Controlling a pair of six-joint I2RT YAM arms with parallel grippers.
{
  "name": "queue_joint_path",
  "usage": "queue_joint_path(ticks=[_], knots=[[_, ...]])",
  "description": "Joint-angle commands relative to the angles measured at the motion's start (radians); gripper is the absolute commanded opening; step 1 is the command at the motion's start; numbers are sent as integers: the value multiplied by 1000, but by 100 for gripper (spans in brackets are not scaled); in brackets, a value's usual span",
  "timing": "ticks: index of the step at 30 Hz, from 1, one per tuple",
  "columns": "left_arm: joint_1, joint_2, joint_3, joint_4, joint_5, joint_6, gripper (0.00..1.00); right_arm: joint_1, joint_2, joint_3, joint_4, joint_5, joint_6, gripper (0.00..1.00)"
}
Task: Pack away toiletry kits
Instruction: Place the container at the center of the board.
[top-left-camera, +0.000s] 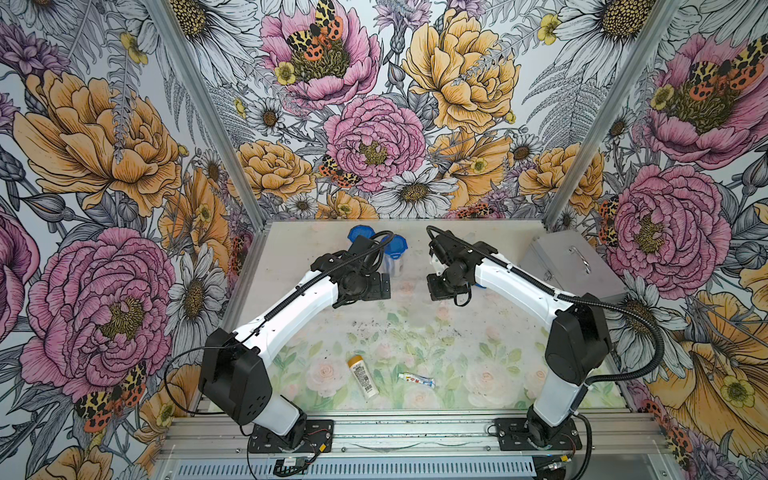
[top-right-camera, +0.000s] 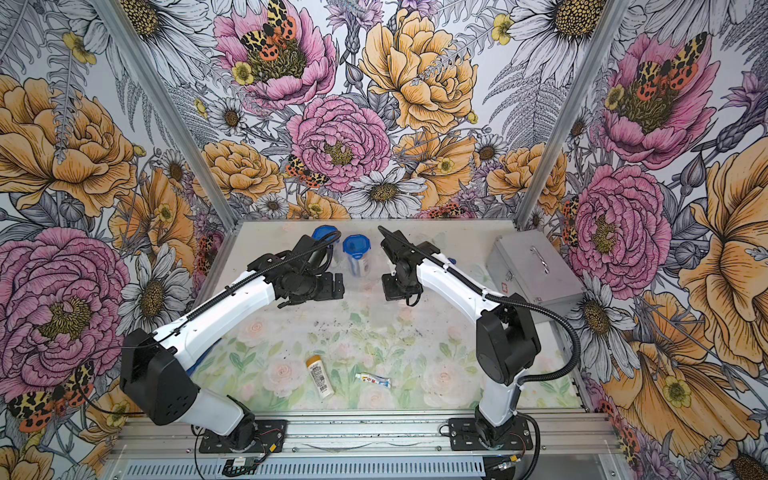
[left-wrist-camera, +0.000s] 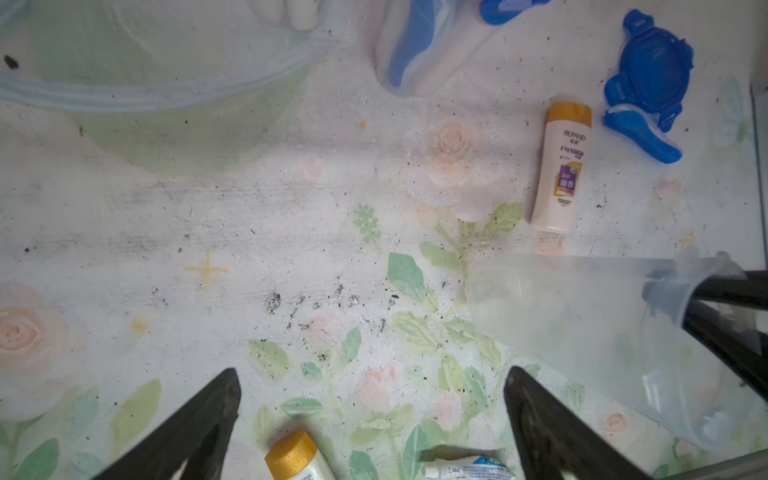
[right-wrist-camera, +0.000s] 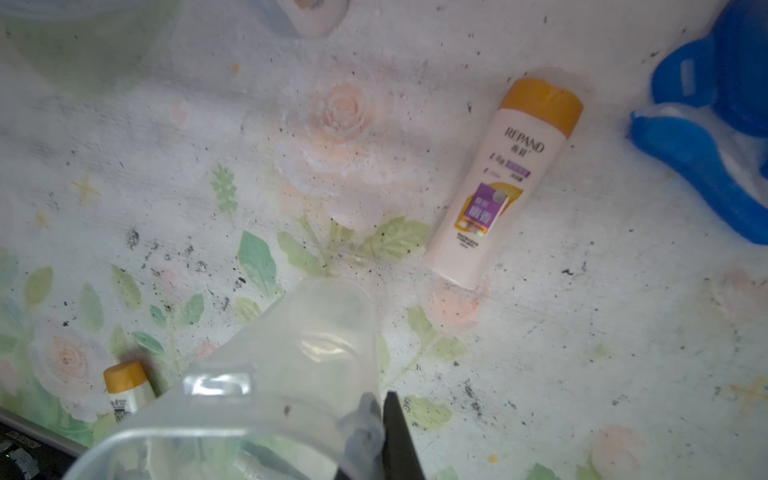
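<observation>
1. The right gripper (right-wrist-camera: 380, 415) is pinched shut on the rim of a clear cup (right-wrist-camera: 291, 353). One finger is set inside the wall and one outside, so the cup can be carried by its edge.
2. The cup is held tipped above the table (top-left-camera: 415, 332), and it looks empty. It is likely being kept ready so that small things can be put in.
3. The left gripper (left-wrist-camera: 372, 374) is spread wide, and nothing is held in it. It is likely kept that way so that a small thing can be picked up next.
4. A white bottle (right-wrist-camera: 498, 183) with an orange cap is laid flat near the held cup. A loose blue lid (left-wrist-camera: 652, 70) is laid close by.
5. A second bottle (top-left-camera: 362, 376) and a white-blue toothpaste tube (top-left-camera: 416, 380) are laid flat at the front of the table. They are near each other but not touching.
6. Two lidded cups (top-right-camera: 356, 253) are stood at the back. Something blue is seen inside one. These look packed.
7. A silver case (top-left-camera: 573, 266) is set shut at the side.
</observation>
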Motion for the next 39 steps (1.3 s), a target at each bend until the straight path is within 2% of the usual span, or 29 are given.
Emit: queue_joint_path(ticks=[1,9,18,25,31,33,36,39], knots=[[9,-52,-31,7,28,-39,98,17,27,39,-37,34,-25,2],[10,-52,-41,6,34,-32,99,38,55,57,-51,20,-27,17],[3,-76,-89,-47,26,-114,99,40,44,60,-56,29,-5,33],[3,-113,-151,-73,48,-125,99,46,30,62,-61,40,38,53],[-6,-152,-213,-75,77,-141,98,47,7,91,-91,70,85,64],[-25,-163,-232,-86,83,-168,98,51,-8,104,-91,77,71,66],[-103,-167,-246,-116,52,-234,98,61,-38,118,-90,85,19,69],[-175,-156,-258,-136,38,-347,98,61,-71,125,-89,67,-47,71]])
